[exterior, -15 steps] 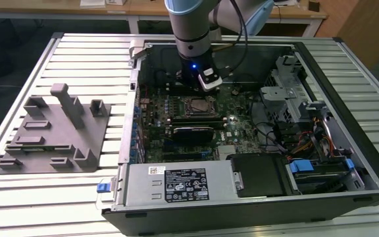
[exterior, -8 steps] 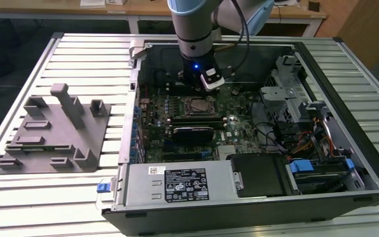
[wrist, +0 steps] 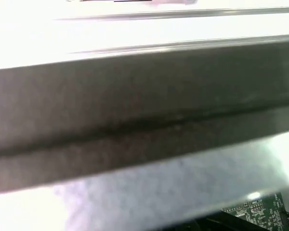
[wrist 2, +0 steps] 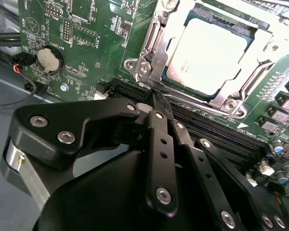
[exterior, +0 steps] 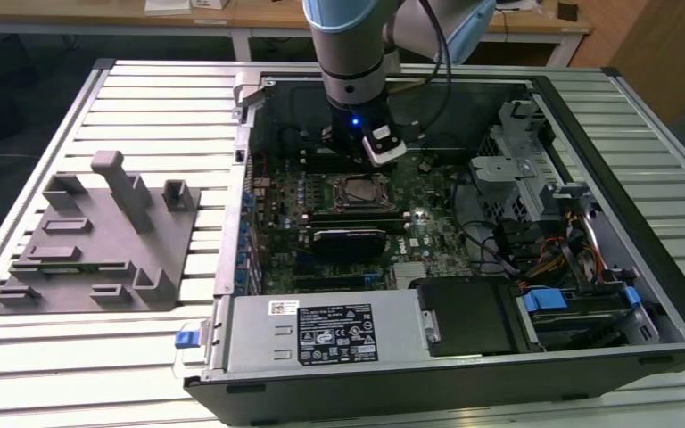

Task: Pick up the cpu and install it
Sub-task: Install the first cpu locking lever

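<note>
Seating of the cpu (wrist 2: 209,55), the small flat square chip with the pale silvery top, looked done. In the second wrist view it lay flat inside the dark metal-framed socket (wrist 2: 154,41), with the frame folded down around its edges. We judged that the frame was what kept it level on the green motherboard (wrist 2: 86,29). The black claw (wrist 2: 156,101) had its fingers pressed together with nothing visible between them. Their tips pointed at the near corner of the frame, just beside the chip but not on it. We took that narrow, closed shape as suited to working at the socket's hardware rather than carrying anything. In the exterior view the arm stood upright over the open black computer case (exterior: 656,245), holding the claw just behind the socket. The grey plastic tray (exterior: 93,241) lay well apart on the slatted metal bench (exterior: 140,98), outside the case.
</note>
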Robot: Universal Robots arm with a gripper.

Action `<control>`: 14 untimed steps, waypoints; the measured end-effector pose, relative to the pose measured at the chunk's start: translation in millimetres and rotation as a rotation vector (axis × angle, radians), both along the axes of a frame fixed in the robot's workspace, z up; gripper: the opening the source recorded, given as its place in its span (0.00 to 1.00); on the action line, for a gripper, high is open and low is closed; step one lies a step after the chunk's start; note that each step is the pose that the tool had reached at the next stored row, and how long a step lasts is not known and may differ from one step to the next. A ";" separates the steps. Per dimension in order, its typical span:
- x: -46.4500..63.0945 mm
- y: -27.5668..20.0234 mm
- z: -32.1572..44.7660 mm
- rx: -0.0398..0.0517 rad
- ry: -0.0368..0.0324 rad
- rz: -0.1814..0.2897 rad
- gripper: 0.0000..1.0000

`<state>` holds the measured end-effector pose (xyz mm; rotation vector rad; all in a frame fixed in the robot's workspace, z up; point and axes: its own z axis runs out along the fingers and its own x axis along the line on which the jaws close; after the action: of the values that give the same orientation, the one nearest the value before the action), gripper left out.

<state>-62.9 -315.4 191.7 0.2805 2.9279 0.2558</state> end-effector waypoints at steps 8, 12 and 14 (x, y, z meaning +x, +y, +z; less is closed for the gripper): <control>0.1 -0.2 12.1 0.0002 0.0001 0.000 0.11; 0.1 -0.2 23.5 0.0002 0.0001 0.000 0.11; 0.1 -0.3 27.4 0.0002 0.0002 0.000 0.11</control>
<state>-62.8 -315.6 219.1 0.2806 2.9280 0.2562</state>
